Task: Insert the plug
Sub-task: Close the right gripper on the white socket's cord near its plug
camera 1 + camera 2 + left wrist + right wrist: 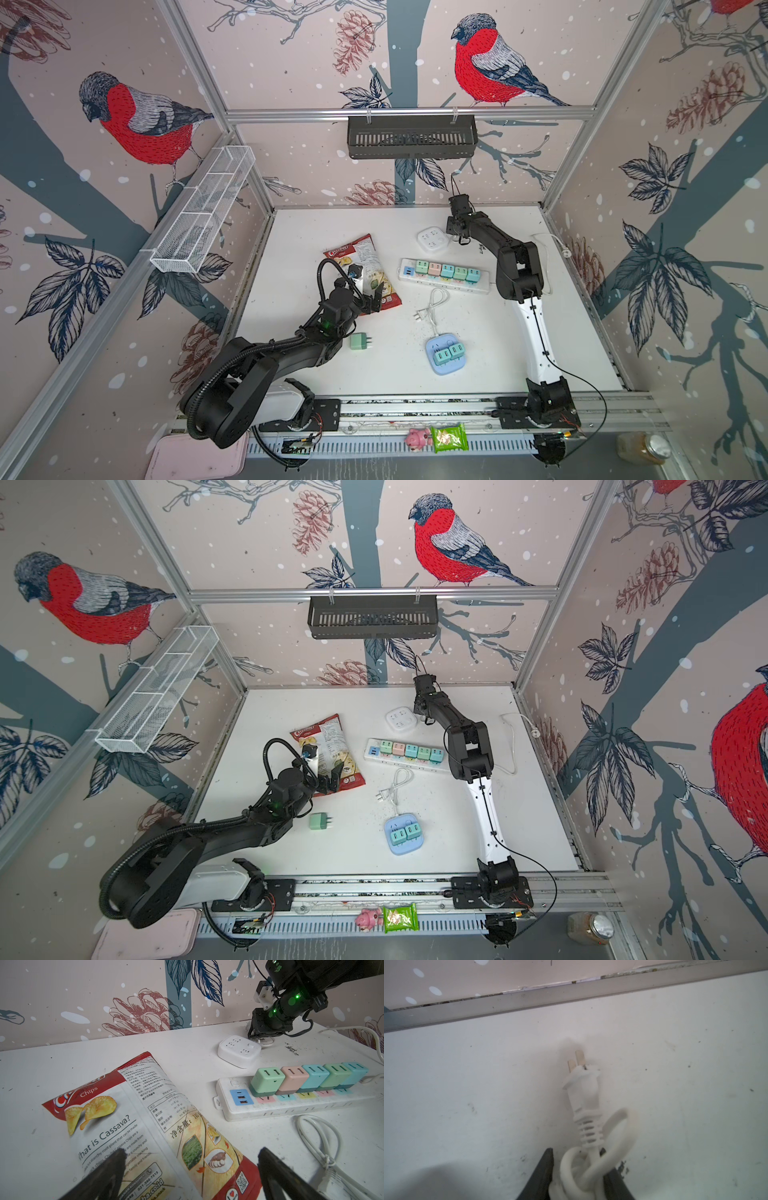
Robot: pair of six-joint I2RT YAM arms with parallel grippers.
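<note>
1. R gripper [575, 1154]: clamped on the coiled cord [591, 1169] right behind the white plug [583, 1088]. In the R wrist view both fingers [545, 1167] press against the bundle. Grip is on cable, not on plug body.
2. Plug sticks out ahead of the fingers. Its two flat prongs [576, 1061] are bare and point at the alu rail [571, 995] along the back wall. It sits low over the table [467, 1084]; can't tell if touching or just off it.
3. In both top views the R gripper [459, 237] [426, 717] is at the far side of the table, just right of the square white socket block [433, 240] [401, 719]. Plug is too small to make out there.
4. L gripper [193, 1152]: jaws wide apart, nothing btw them. It hovers over the near end of the chips bag [124, 1115]; see also a top view [372, 301].
5. Long power strip [478, 287] lies mid-table, nearer than the socket block. It carries five coloured adapters [446, 270] in a row, packed side by side.
6. Blue hub [436, 368] sits front-centre w/ green adapters plugged in on top. A white looped cable [434, 305] lies btw it and the strip, w/ a second plug [417, 316] loose on the table.
7. Loose green adapter [358, 341] lies on the table just beside the L arm, prongs out to the right.
</note>
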